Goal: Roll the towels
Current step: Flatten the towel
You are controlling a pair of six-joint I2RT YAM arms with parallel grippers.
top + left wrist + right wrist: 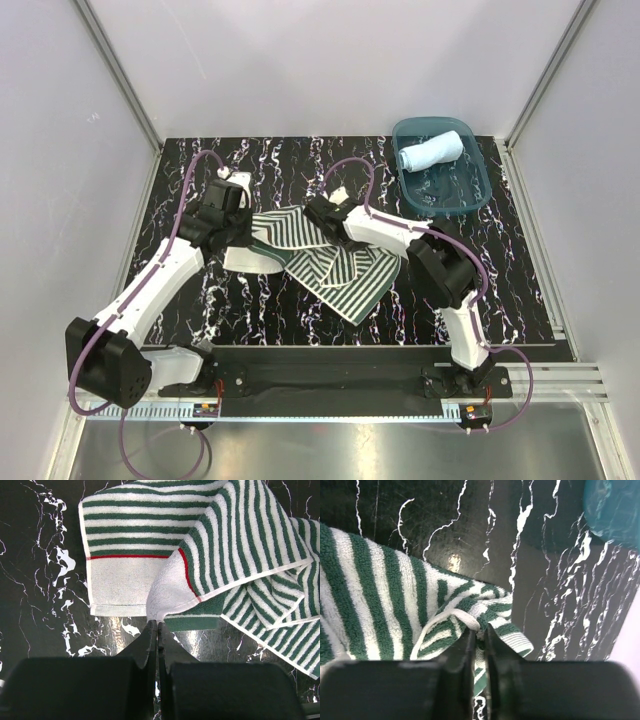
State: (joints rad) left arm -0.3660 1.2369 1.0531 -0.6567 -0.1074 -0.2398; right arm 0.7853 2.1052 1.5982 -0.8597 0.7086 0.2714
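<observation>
Crumpled green-and-white striped towel (330, 268), red-lined white band showing, pinched by left gripper (155, 626) and, seemingly, right gripper (479, 633).

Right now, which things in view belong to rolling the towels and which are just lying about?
Job: striped towel, pinched by left end effector and right end effector; blue towel, already rolled.
Lying about: teal tub holding the blue towel; table.

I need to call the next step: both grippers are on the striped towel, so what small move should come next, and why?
Probably pull the left gripper and right gripper apart to stretch the striped towel flat. The left is shut on a white-banded corner, the right pinches a bunched edge, and the cloth between them lies folded over itself, too crumpled to roll.
</observation>
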